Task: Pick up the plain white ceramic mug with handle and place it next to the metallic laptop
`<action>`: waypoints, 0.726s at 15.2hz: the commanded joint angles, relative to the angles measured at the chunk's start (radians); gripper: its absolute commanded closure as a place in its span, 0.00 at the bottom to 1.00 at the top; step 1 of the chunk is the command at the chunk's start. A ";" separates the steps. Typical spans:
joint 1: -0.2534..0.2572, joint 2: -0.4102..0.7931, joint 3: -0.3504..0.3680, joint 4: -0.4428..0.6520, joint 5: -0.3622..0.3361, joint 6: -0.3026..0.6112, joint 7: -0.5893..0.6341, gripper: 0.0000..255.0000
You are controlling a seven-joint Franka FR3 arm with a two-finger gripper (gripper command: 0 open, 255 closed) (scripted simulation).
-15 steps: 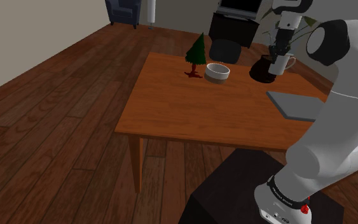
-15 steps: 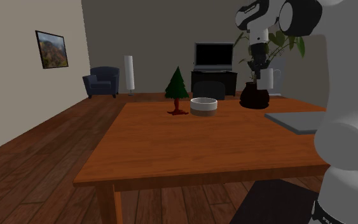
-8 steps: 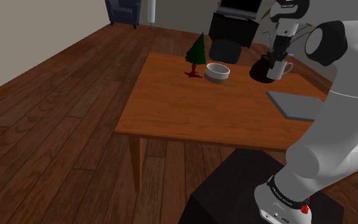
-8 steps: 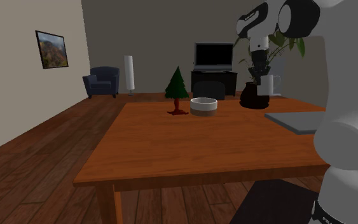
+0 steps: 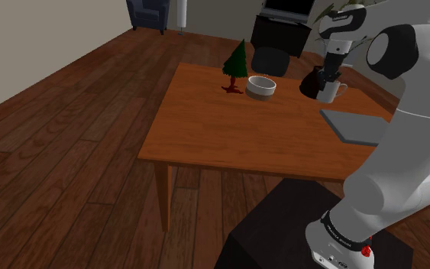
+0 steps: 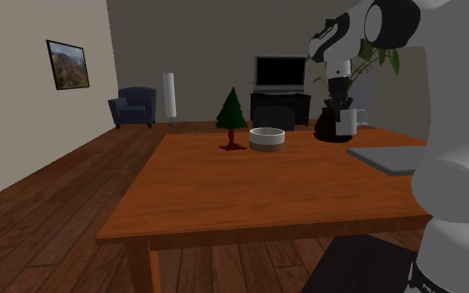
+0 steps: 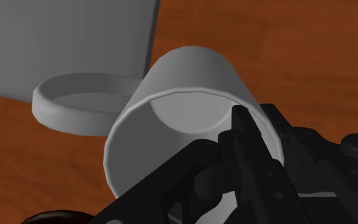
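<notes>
Shoulder view high beside stand (image 5: 274, 229), second exterior low, both over table (image 5: 221, 130); wrist tight on mug (image 7: 190, 70).

The mug (image 5: 328, 92) is plain white and the gripper (image 5: 329, 76) all black. The counter (image 5: 221, 130) is a warm reddish-brown wood grain. Upper middle of the shoulder view: a dark green little tree (image 5: 237, 59) on a dark red base, and a whitish bowl (image 5: 261, 86) with a brown band. The laptop (image 5: 354, 126) is flat grey.
</notes>
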 commanded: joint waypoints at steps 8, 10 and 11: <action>0.004 0.013 0.005 -0.102 0.007 0.114 0.003 1.00; 0.004 0.019 0.006 -0.122 0.009 0.139 0.003 1.00; 0.004 0.022 0.007 -0.131 0.011 0.151 0.003 1.00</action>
